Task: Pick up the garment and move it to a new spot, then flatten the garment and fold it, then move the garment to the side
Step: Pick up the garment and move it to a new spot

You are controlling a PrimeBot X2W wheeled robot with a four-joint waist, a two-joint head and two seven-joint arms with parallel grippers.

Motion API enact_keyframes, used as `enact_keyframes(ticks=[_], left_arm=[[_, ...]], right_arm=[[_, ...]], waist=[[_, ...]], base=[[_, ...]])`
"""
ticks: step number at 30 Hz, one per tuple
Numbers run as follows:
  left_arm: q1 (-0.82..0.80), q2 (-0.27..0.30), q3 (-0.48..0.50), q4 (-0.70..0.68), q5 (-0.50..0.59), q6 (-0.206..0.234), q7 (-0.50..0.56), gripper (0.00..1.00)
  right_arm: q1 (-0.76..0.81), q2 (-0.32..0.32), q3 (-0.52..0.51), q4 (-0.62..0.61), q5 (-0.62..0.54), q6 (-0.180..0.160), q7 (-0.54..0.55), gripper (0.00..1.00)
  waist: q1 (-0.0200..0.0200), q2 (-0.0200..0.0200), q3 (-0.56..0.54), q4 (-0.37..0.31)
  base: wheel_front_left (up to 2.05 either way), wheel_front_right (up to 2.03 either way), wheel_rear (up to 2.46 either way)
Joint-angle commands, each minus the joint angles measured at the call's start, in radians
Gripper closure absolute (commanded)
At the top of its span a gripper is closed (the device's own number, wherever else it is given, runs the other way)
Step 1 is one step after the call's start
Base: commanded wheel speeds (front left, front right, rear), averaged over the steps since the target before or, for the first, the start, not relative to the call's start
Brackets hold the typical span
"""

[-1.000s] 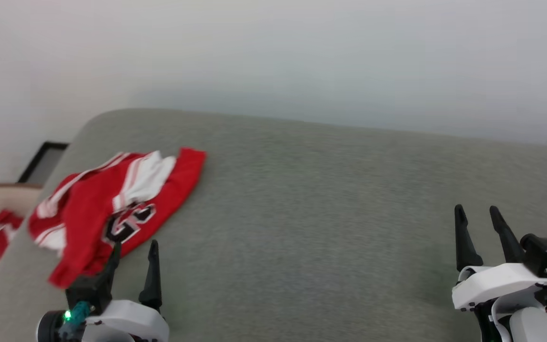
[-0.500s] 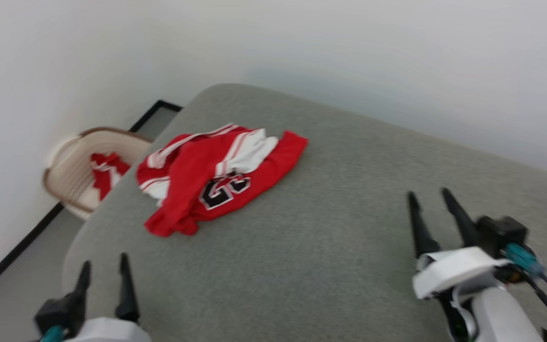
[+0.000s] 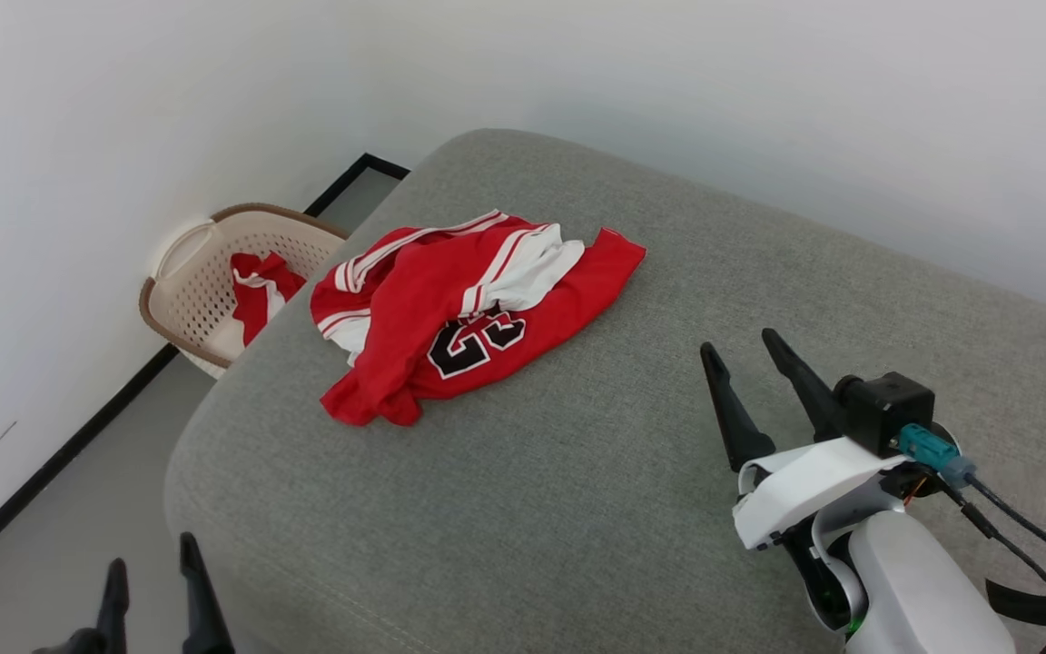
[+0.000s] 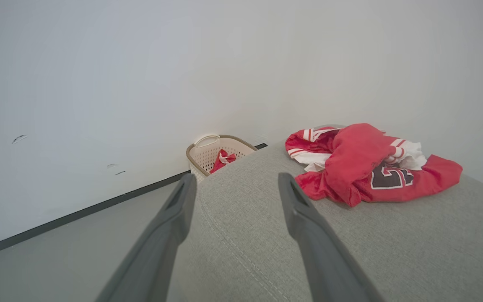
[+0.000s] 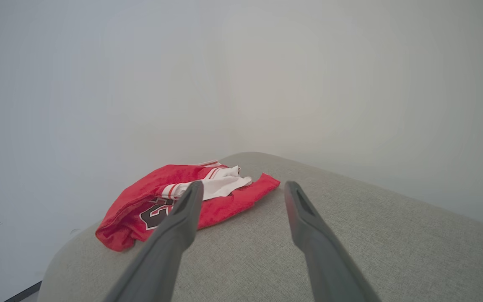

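Two long dark left fingers (image 3: 201, 599) stand spread with nothing between them, low and nearest, off the near left corner of the rounded grey fabric-covered cushion (image 3: 532, 472) and above the pale grey floor (image 3: 60, 545). In the left wrist view these fingers (image 4: 304, 218) point across that corner toward the far left. The long dark right fingers (image 3: 732, 409) are likewise spread and empty, hovering over the near right part of the cushion; in the right wrist view (image 5: 308, 226) they point toward the far left corner.

Farther on, well apart from both pairs of fingers, the red jersey shirt with white sleeves, striped trim and black white-outlined numerals (image 3: 468, 318) lies crumpled on the cushion near its far left corner, sleeves folded over the body and the numerals partly showing (image 4: 367, 167) (image 5: 141, 197).

Beyond the cushion's left edge, a beige perforated plastic basket with a brown rim (image 3: 180, 254) stands on the floor against the plain white wall (image 3: 759, 91), holding a small bunched red-and-white cloth (image 3: 255, 286). A black skirting strip (image 3: 60, 454) runs along the foot of the wall.
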Motion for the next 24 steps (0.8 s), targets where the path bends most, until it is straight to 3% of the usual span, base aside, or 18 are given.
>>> enact_keyframes(ticks=[1, 5, 11, 17, 24], left_arm=[[0.005, -0.001, -0.013, -0.005, 0.003, 0.005, 0.0, 0.0], [-0.028, -0.001, -0.047, 0.014, 0.026, -0.019, 0.0, 0.0], [-0.195, 0.042, -0.129, 0.141, 0.094, -0.114, 0.0, 0.0], [-0.477, 0.144, -0.184, 0.31, 0.072, -0.16, 0.006, 0.0], [-0.717, 0.27, -0.224, 0.514, -0.015, -0.166, 0.06, 0.0]], right_arm=[[-0.003, -0.008, 0.001, -0.007, 0.013, -0.001, -0.001, 0.0], [0.03, -0.017, -0.028, -0.022, 0.013, -0.001, -0.001, 0.0], [0.098, -0.027, -0.085, -0.068, -0.015, -0.001, -0.001, 0.0], [0.052, -0.027, -0.055, -0.104, -0.046, -0.001, -0.001, 0.0], [0.002, -0.014, -0.034, -0.128, -0.042, -0.001, -0.001, 0.0]], waist=[[0.0, 0.0, 0.001, -0.002], [0.0, 0.0, 0.004, -0.011], [0.0, 0.0, 0.034, -0.041], [0.0, 0.0, 0.167, -0.197], [0.0, 0.0, 0.26, -0.339]], base=[[0.0, 0.0, 0.0], [0.0, 0.0, 0.0], [0.0, 0.0, 0.0], [0.0, 0.0, 0.0], [0.0, 0.0, 0.0]])
